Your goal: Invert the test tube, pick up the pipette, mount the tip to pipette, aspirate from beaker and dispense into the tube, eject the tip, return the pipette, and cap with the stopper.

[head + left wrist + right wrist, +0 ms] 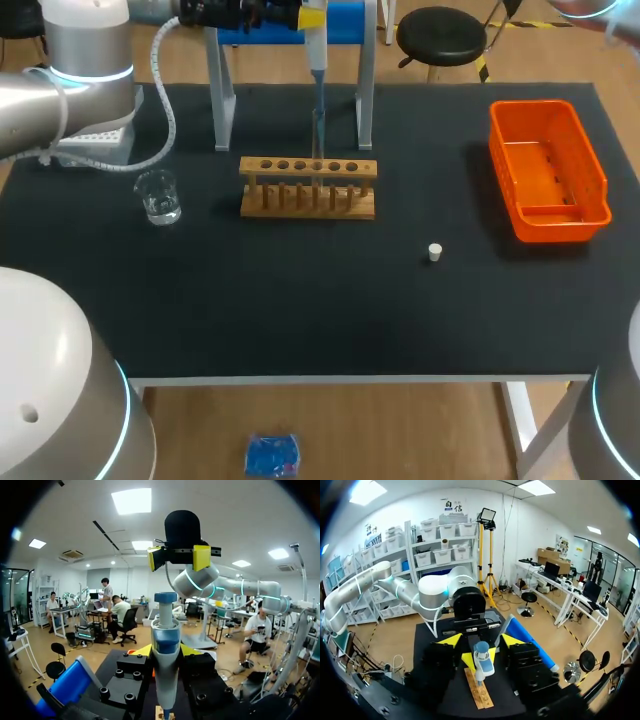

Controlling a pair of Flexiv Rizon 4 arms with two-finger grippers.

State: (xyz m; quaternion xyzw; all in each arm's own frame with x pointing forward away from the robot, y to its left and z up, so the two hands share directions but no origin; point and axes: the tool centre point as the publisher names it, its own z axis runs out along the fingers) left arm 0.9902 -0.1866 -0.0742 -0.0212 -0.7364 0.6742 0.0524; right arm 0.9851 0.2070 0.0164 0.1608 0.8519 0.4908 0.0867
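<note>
My left gripper (315, 18) is shut on the white and blue pipette (318, 75), holding it upright above the wooden test tube rack (308, 185). The pipette's tip points down at a clear tube (318, 135) standing in the rack. In the left wrist view the pipette (165, 630) stands between my own fingers, with my right gripper (178, 557) open just above its top. In the right wrist view my right gripper (481, 640) spreads open over the pipette (482, 667) and the rack (477, 692). The beaker (158, 197) stands left of the rack. The white stopper (435, 252) lies to its right.
An orange bin (548, 170) sits at the right of the black table (300, 310). The white pipette stand (220, 100) rises behind the rack. A tip box (95, 142) sits at the far left behind my left arm (60, 90).
</note>
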